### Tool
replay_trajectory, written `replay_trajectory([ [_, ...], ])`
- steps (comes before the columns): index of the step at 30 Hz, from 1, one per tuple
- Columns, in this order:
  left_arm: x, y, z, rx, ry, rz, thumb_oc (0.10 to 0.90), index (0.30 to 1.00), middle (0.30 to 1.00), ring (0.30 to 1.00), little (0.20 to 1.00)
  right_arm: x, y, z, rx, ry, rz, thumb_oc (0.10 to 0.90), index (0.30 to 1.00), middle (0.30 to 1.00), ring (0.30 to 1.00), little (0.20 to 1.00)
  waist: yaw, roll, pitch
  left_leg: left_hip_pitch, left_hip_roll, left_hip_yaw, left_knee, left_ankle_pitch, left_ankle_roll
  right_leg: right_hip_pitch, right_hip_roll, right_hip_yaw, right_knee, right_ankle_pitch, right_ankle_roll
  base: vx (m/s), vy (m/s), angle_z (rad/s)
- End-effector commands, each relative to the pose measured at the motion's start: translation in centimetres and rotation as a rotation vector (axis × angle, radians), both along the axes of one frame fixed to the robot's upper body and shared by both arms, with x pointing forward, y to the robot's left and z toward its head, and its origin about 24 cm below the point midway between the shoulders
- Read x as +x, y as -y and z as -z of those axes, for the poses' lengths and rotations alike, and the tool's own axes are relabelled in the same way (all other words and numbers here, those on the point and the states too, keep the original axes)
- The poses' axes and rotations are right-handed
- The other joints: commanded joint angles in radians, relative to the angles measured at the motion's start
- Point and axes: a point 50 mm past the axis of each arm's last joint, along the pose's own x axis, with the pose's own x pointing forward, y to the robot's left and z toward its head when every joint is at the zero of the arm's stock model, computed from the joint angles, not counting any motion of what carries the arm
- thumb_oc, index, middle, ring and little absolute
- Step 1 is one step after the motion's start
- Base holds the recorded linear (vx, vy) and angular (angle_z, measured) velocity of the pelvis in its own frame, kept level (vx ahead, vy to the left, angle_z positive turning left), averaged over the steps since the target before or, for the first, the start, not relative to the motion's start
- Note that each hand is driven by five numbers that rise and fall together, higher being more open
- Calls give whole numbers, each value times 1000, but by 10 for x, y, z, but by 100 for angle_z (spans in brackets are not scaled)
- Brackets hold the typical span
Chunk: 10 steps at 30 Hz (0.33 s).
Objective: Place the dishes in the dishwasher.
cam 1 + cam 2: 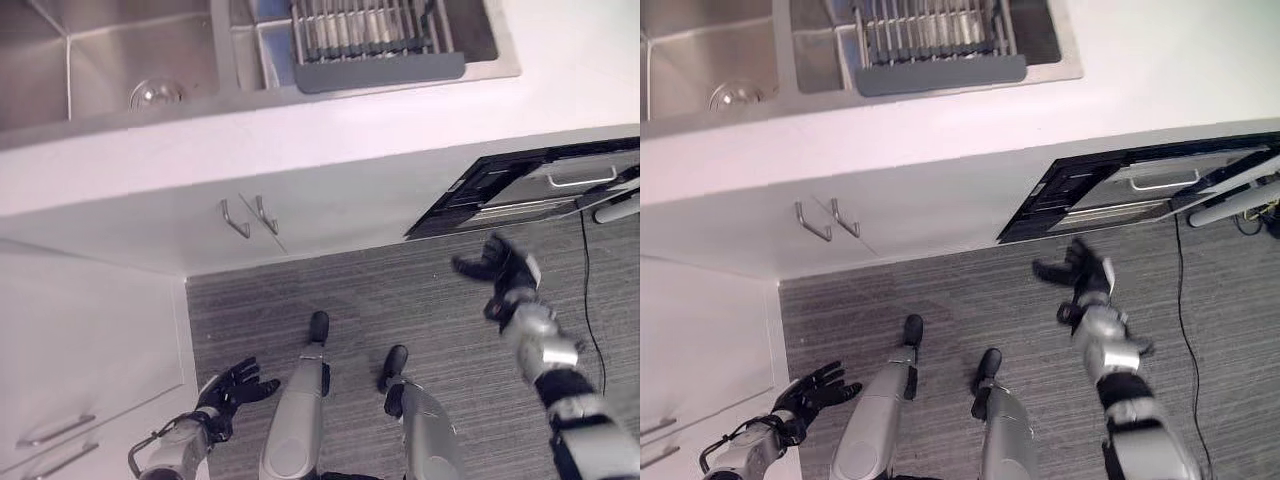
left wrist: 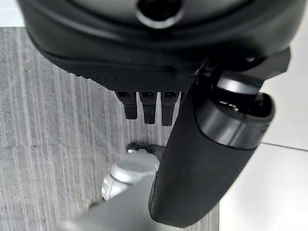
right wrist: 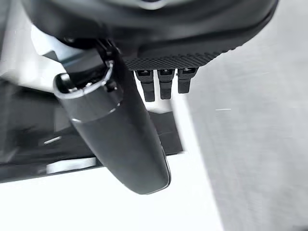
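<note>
- Right hand [image 1: 505, 268] hangs in the air over the grey carpet [image 1: 400, 300], just in front of the dishwasher [image 1: 530, 190], fingers spread loose and holding nothing.
- Left hand [image 1: 232, 388] sits low beside the white drawer fronts [image 1: 80, 350], fingers splayed and relaxed, empty as well.
- Both wrist views agree: straight fingers [image 2: 149, 108], thumb sticking out, nothing between them.
- Dishwasher is set under the white counter [image 1: 350, 130], its dark front edge running long from left to right, rising a little toward the right, and a pale handle [image 1: 580, 180] shows on it.
- Up on the counter, the steel sink [image 1: 120, 50] lies to the left, with its drain [image 1: 155, 95] in view.
- Dish rack [image 1: 370, 35] sits across the sink's right basin, long axis left to right, its wires running front to back; I cannot tell whether any dishes stand in it.
- Two cabinet handles [image 1: 250, 217] show close together below the counter, between sink and dishwasher.
</note>
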Motion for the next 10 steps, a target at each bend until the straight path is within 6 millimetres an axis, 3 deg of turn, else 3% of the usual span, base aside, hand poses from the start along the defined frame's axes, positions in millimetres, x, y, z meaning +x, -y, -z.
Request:
replay_trajectory([
  [1, -25, -1, 9, 41, -35, 42, 800, 900, 900, 900, 900, 23, 28, -60, -210, 278, 26, 800, 900, 900, 900, 900, -1, 16, -78, 49, 41, 50, 80, -184, -23, 2, -19, 22, 45, -46, 63, -42, -1, -37],
  [5, -50, 1, 22, 46, -122, 49, 800, 900, 900, 900, 900, -11, 17, -16, -201, 156, -14, 800, 900, 900, 900, 900, -38, 13, -152, 96, 59, 84, 80, -193, -30, 50, -21, 15, 45, -63, 59, 2, -11, -24],
  [8, -59, 2, 26, 50, -165, 68, 800, 900, 900, 900, 900, -27, 13, 6, -167, 68, -17, 800, 900, 900, 900, 900, -59, 8, -191, 118, 67, 96, 80, -197, -35, 69, -15, 20, 45, -72, 56, 27, -28, -17],
  [10, -67, 5, 31, 26, -199, 65, 800, 900, 900, 900, 900, -48, 12, 29, -165, -42, -31, 800, 900, 900, 900, 900, -80, 9, -225, 149, 75, 108, 80, -204, -37, 93, -10, 21, 45, -80, 51, 94, -2, -14],
])
